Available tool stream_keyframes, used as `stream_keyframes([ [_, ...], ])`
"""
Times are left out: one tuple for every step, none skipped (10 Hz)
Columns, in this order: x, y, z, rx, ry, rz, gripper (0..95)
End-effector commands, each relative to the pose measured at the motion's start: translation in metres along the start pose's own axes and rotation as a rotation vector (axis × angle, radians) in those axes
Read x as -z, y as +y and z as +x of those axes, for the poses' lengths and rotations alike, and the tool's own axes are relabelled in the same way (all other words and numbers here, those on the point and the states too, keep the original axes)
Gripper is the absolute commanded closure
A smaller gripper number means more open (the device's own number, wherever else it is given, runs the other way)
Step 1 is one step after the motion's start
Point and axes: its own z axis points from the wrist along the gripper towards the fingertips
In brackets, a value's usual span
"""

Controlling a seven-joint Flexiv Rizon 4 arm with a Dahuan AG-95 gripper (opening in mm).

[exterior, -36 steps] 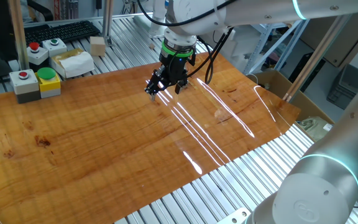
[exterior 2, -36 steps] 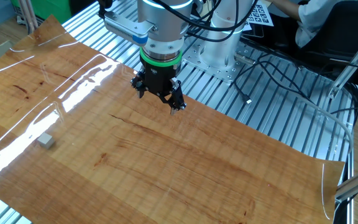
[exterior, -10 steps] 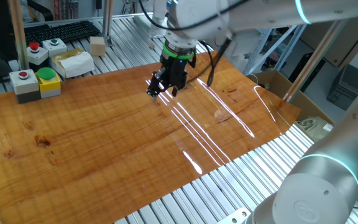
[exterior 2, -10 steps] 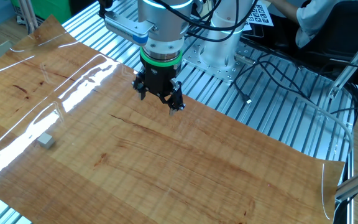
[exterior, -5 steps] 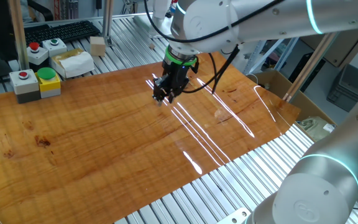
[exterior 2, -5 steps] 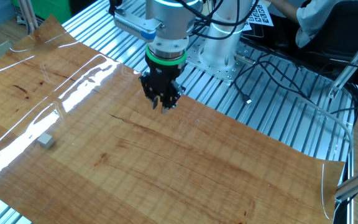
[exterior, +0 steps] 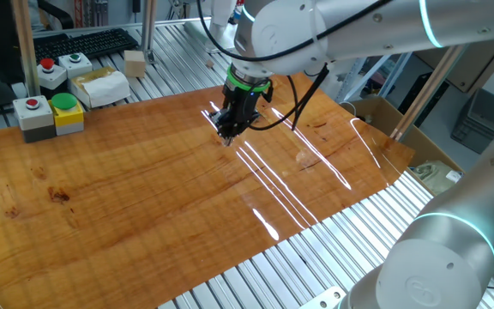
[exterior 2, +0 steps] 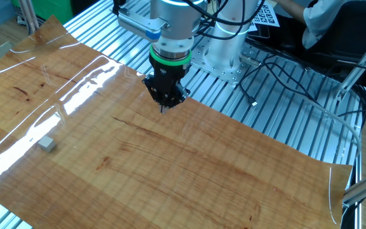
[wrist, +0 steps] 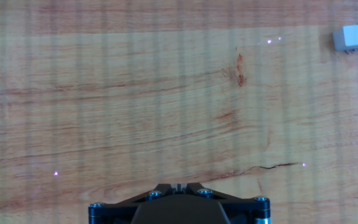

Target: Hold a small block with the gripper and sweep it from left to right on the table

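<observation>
Hovering over the far edge of the bench (exterior 2: 189,172), our tool (exterior 2: 165,105) hangs from the arm (exterior: 333,26) with its black fingers drawn together to a point, clenched on nothing we can see. Its green ring (exterior 2: 170,58) sits just above the fingers. The tips point down at the wood but are well clear of it.

Our block (exterior 2: 47,144) lies alone on the bench, well apart from the tool, near the glare streaks and toward the board's near edge in the other fixed view. In the hand view the block (wrist: 348,37) sits in the upper right corner, with only bare wood grain and a dark knot (wrist: 240,68) between it and the tool's base at the bottom edge.

Off the board, on the slat frame (exterior: 178,73), stand two grey button boxes (exterior: 45,112) and a larger wooden cube (exterior: 135,63).
</observation>
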Motion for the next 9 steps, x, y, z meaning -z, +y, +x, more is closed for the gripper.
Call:
stream_keyframes([
  [-0.0048, 0.0007, -0.0019, -0.001, -0.002, 0.002, 95.0],
  [-0.0051, 0.0008, -0.0018, 0.0, -0.001, 0.0, 95.0],
  [-0.005, 0.0008, -0.0017, 0.003, -0.001, -0.001, 95.0],
  [-0.0055, 0.0009, -0.0017, -0.003, 0.004, -0.002, 95.0],
  [-0.0059, 0.001, -0.0018, -0.012, 0.006, -0.001, 95.0],
  [-0.0059, 0.001, -0.0018, -0.018, 0.008, -0.001, 95.0],
  [-0.0064, 0.0011, -0.0019, -0.018, 0.012, -0.001, 95.0],
  [-0.0084, 0.0015, -0.0022, -0.012, 0.013, -0.002, 95.0],
  [-0.0105, 0.0019, -0.0025, -0.008, 0.013, -0.003, 95.0],
])
